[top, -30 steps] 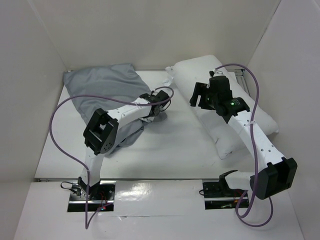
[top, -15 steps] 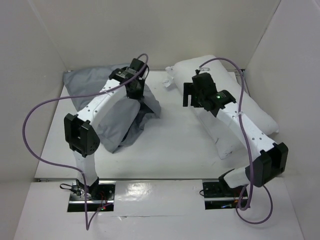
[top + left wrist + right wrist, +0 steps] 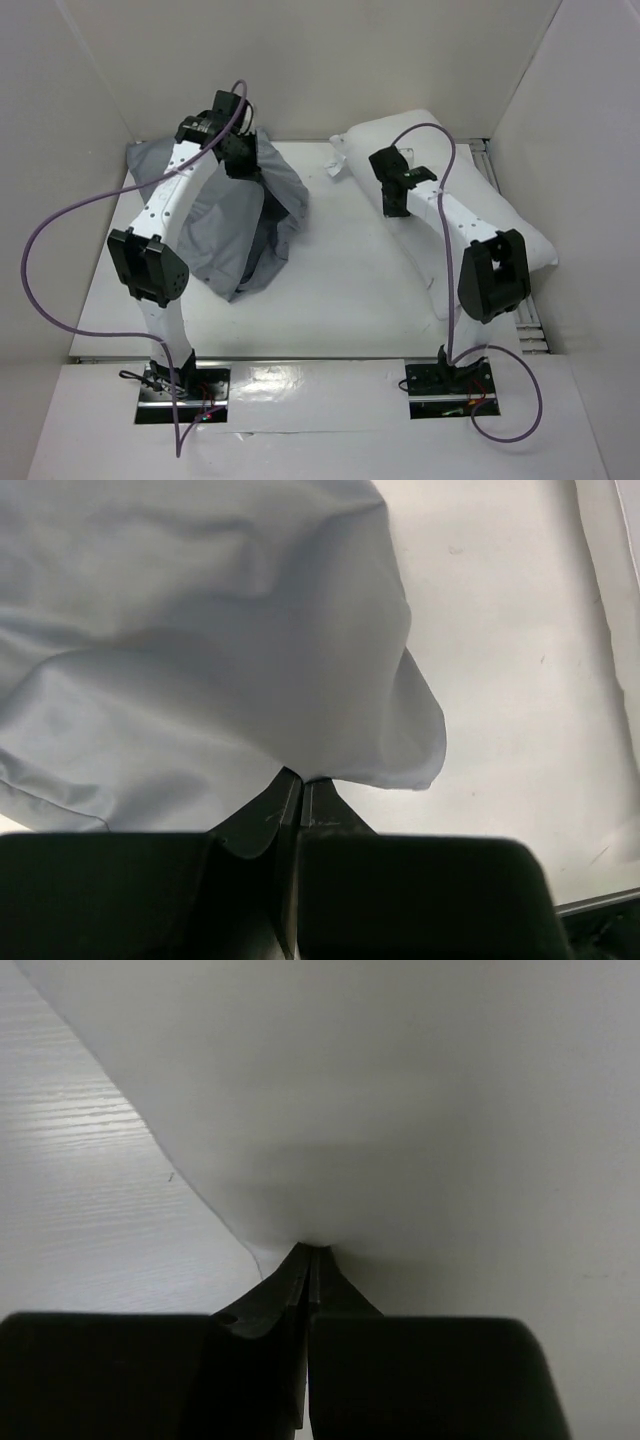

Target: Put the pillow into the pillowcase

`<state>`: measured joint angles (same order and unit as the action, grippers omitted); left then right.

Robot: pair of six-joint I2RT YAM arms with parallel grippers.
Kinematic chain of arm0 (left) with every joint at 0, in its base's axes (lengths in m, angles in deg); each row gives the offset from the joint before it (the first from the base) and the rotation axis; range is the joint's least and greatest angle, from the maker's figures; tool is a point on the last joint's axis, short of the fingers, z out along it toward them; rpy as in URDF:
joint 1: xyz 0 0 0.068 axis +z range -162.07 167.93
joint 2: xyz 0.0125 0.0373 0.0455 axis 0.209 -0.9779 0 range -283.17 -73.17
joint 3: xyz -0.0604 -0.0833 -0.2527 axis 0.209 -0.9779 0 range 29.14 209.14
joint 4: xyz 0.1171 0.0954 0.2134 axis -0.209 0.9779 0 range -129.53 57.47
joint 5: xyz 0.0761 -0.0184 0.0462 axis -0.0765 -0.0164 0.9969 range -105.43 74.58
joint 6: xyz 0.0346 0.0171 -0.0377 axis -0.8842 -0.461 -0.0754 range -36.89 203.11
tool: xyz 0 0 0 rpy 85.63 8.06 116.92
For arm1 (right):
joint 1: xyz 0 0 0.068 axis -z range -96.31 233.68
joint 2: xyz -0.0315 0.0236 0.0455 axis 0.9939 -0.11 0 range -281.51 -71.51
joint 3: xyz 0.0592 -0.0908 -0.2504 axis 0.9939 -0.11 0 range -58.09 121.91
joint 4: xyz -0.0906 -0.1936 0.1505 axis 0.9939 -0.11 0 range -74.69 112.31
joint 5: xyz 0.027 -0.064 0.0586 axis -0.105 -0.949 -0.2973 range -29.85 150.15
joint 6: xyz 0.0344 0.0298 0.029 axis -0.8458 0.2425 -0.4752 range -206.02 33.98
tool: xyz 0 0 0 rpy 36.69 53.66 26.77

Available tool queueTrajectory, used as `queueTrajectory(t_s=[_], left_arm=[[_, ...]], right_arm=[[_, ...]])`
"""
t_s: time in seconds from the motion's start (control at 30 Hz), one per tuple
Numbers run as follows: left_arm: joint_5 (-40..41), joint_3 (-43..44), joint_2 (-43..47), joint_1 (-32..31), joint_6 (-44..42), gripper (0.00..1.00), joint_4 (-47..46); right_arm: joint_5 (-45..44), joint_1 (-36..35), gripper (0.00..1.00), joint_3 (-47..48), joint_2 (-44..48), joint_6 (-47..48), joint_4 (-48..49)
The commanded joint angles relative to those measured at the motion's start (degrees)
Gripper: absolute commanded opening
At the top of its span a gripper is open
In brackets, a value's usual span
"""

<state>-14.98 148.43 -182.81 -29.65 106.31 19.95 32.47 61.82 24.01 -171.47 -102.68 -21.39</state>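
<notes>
The grey pillowcase [image 3: 275, 215] hangs in folds from my left gripper [image 3: 243, 152], raised at the back left of the table. In the left wrist view the jaws are shut on a fold of the pillowcase [image 3: 200, 630], and the left gripper [image 3: 300, 778] shows no gap. The white pillow [image 3: 520, 240] lies slantwise at the right. My right gripper [image 3: 393, 207] is down at its left edge. In the right wrist view the right gripper [image 3: 312, 1250] is shut, pinching the pillow [image 3: 400, 1110] where it meets the table.
White walls [image 3: 80, 120] close in the left, back and right sides. A small white tag [image 3: 336, 165] sticks out at the pillow's far left end. A metal rail [image 3: 530, 330] runs along the right edge. Purple cables [image 3: 40, 250] loop off both arms.
My left arm has lifted the pillowcase up and toward the back left. The right gripper, open above the pillow before, has dropped to the pillow's left edge and shut.
</notes>
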Motion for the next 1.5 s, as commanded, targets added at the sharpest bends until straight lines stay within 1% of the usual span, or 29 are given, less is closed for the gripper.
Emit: queueTrajectory(t_s=[0.0, 0.1, 0.13, 0.23, 0.3, 0.33, 0.37, 0.43, 0.47, 0.53, 0.63, 0.67, 0.73, 0.77, 0.87, 0.9, 0.93, 0.97, 1.0, 1.03, 1.07, 1.13, 1.17, 1.2, 1.23, 1.27, 1.33, 1.43, 1.47], left_arm=[[-3.5, 2.2, 0.7, 4.1, 1.9, 0.0, 0.6], [-5.6, 2.9, 0.7, 7.9, 1.9, 0.0, 0.6], [-6.2, 3.4, 0.7, 9.4, 1.9, 0.0, 0.6], [-7.8, 3.4, 0.1, 11.0, 1.9, 0.0, 0.1], [-9.0, 3.4, -0.4, 11.6, 1.9, 0.0, 0.1], [-9.0, 3.4, -0.4, 11.6, 1.9, 0.0, -0.4], [-9.0, 3.4, -0.4, 12.2, 1.9, 0.0, -0.4], [-9.6, 3.4, -0.4, 12.2, 1.4, 0.0, -0.4], [-9.6, 3.4, -0.4, 12.7, 1.4, 0.0, -0.4], [-9.6, 3.4, -0.4, 12.7, 1.4, 0.0, -0.4], [-9.6, 3.4, -0.4, 12.7, 1.4, 0.0, -0.4], [-9.6, 3.4, 0.2, 12.7, 1.4, 0.0, -0.4], [-10.3, 3.4, 0.2, 12.7, 1.4, 0.0, -0.4], [-10.3, 3.4, 0.2, 12.7, 1.4, 0.0, -0.4], [-10.8, 2.7, 0.7, 12.7, 1.4, 0.0, -0.4], [-10.8, 2.7, 0.7, 12.7, 1.4, 0.0, -0.4], [-10.8, 2.0, 1.3, 12.7, 1.4, 0.0, -0.9], [-10.8, 2.0, 1.3, 12.7, 1.4, 0.0, -0.9], [-10.8, 2.0, 1.3, 12.7, 1.4, 0.0, -0.9], [-10.8, 1.4, 1.3, 12.7, 1.4, 0.0, -0.9], [-10.8, 1.4, 1.3, 12.7, 1.4, 0.0, -0.9], [-10.3, 1.4, 1.8, 13.3, 1.4, 0.0, -0.9], [-10.3, 1.4, 1.8, 13.3, 1.4, 0.0, -0.9], [-10.3, 1.4, 1.8, 13.3, 1.4, 0.0, -0.9], [-10.3, 1.4, 2.4, 13.3, 1.4, 0.0, -0.9], [-10.3, 1.4, 2.4, 13.8, 1.4, 0.0, -0.9], [-10.3, 0.9, 2.4, 13.8, 1.4, 0.0, -0.9], [-10.8, 0.3, 2.9, 13.8, 1.4, 0.0, -1.5], [-10.8, -0.3, 2.9, 13.8, 1.4, 0.0, -2.1]], right_arm=[[3.1, -2.3, 0.0, 0.7, 5.3, -1.2, 1.8], [3.1, -5.7, 0.0, -1.6, 10.3, -4.6, -0.8], [1.2, -6.8, 0.0, -2.6, 12.8, -5.7, -1.6], [0.2, -9.2, 0.0, -7.8, 16.7, -8.9, -4.4], [0.8, -9.8, 0.01, -8.7, 18.0, -9.4, -5.5], [1.4, -11.5, 0.18, -9.2, 18.7, -8.8, -5.5], [1.4, -12.7, 0.61, -8.7, 20.2, -8.8, -5.5], [2.8, -17.2, 0.76, -7.5, 22.5, -7.2, 0.2], [3.7, -18.8, 0.76, -6.9, 23.1, -6.6, 0.2], [6.7, -22.9, 0.76, -7.6, 23.1, -3.5, 9.1], [11.7, -26.5, 0.76, -6.4, 18.1, -0.3, 18.6], [13.1, -27.1, 0.78, -5.5, 14.1, 2.1, 20.3], [15.5, -27.1, 0.85, -3.7, 10.2, 3.7, 24.7], [17.1, -27.1, 0.92, -1.7, 8.2, 4.4, 26.1], [22.1, -25.7, 0.95, 3.6, 0.1, 5.9, 29.0], [24.5, -25.7, 0.95, 5.2, -4.1, 6.5, 29.5], [25.6, -25.2, 0.95, 6.6, -6.0, 6.5, 31.7], [26.2, -25.2, 0.95, 8.2, -7.9, 6.5, 32.9], [27.8, -24.6, 0.92, 9.6, -11.9, 6.5, 33.6], [28.5, -24.6, 0.86, 12.6, -13.7, 6.5, 33.6], [28.5, -24.6, 0.74, 13.9, -15.4, 5.7, 33.6], [25.7, -24.6, 0.32, 14.5, -16.4, 4.0, 33.6], [23.7, -24.6, 0.0, 12.0, -15.0, 3.1, 35.2], [22.1, -24.6, 0.0, 9.8, -13.4, 2.4, 36.2], [18.7, -24.6, 0.0, 7.3, -9.3, 1.7, 37.3], [17.3, -24.6, 0.0, 2.9, -7.2, 1.7, 37.8], [15.8, -24.0, 0.0, -0.6, -0.8, 1.0, 37.8], [13.3, -25.1, 0.0, -4.1, 5.9, 0.5, 30.4], [12.5, -25.7, 0.0, -4.1, 7.1, -0.4, 24.7]])
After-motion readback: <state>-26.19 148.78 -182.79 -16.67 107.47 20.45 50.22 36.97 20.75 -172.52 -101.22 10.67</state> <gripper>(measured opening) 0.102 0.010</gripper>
